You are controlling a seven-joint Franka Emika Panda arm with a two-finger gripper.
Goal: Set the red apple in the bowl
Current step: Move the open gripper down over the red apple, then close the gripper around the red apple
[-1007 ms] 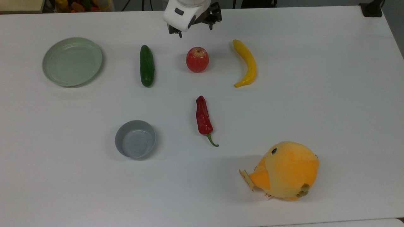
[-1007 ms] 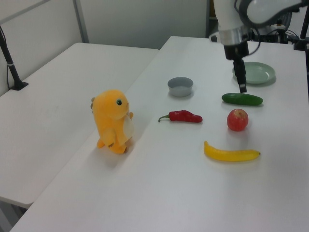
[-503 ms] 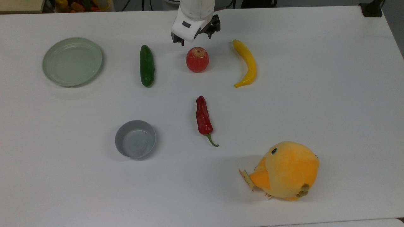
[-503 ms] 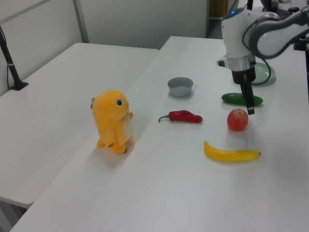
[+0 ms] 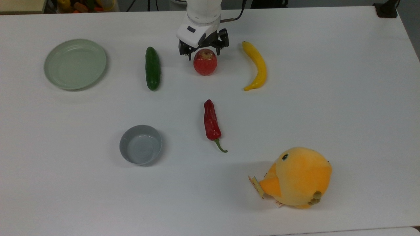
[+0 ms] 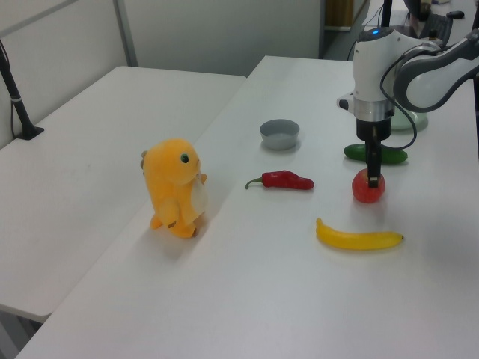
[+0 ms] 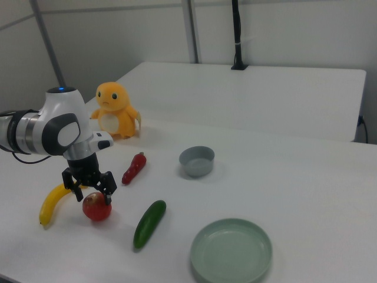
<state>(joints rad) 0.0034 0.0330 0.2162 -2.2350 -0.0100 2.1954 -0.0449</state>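
Apple and hand now meet, where a second ago your hand hung back near the tabletop's far edge in the top view, straight above the apple. It has since come almost straight down, so its two fingers now straddle the top of the apple, spread wide and not yet clenched; in the right view one finger sits beside the fruit's upper edge, with the hand just above the apple. In the left view the hand drops straight onto the apple.

Nothing else has shifted. The apple rests where it was on the tabletop, between the cucumber and the banana. The bowl waits well apart, toward the top view's lower left, with the chili lying between the two.

You appear to be at the end of the approach: the next step is likely to close on the apple. A round fruit could slip if the fingers sit too high.
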